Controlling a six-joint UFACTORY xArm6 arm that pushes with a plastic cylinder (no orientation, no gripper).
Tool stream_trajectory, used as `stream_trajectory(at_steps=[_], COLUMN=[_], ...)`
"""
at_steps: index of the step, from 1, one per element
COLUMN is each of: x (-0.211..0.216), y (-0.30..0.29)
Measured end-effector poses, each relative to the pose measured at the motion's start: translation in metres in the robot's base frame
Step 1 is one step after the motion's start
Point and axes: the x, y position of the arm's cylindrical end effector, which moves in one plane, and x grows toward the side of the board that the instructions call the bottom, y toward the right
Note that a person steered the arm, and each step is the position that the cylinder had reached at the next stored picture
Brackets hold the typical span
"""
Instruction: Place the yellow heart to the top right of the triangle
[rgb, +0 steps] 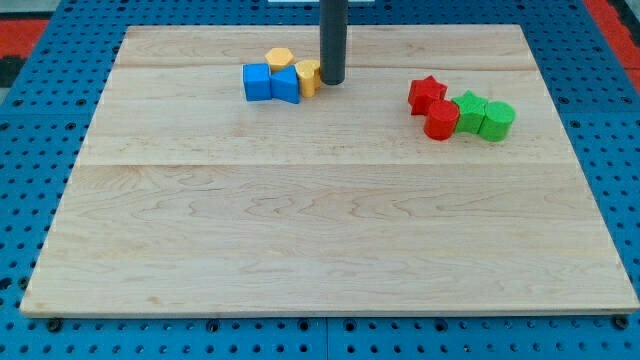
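Observation:
The yellow heart (307, 77) lies near the view's top, left of centre, touching the right side of the blue triangle (287, 85). My tip (332, 82) stands just right of the yellow heart, touching or almost touching it. A blue cube (257, 82) sits against the triangle's left side. A yellow hexagon (279, 58) sits just above the two blue blocks.
At the view's upper right is a tight cluster: a red star (426, 93), a red block (441, 120) below it, a green block (469, 107) and a second green block (497, 120). The wooden board (320, 250) is ringed by blue pegboard.

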Motion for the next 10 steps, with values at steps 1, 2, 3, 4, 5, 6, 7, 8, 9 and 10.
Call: stream_trajectory(at_steps=[1, 2, 3, 4, 5, 6, 7, 8, 9, 10], x=[0.0, 0.0, 0.0, 0.0, -0.001, -0.005, -0.005, -0.005, -0.005, -0.005], y=[-0.01, -0.009, -0.009, -0.009, -0.009, -0.009, -0.009, -0.013, -0.013, -0.019])
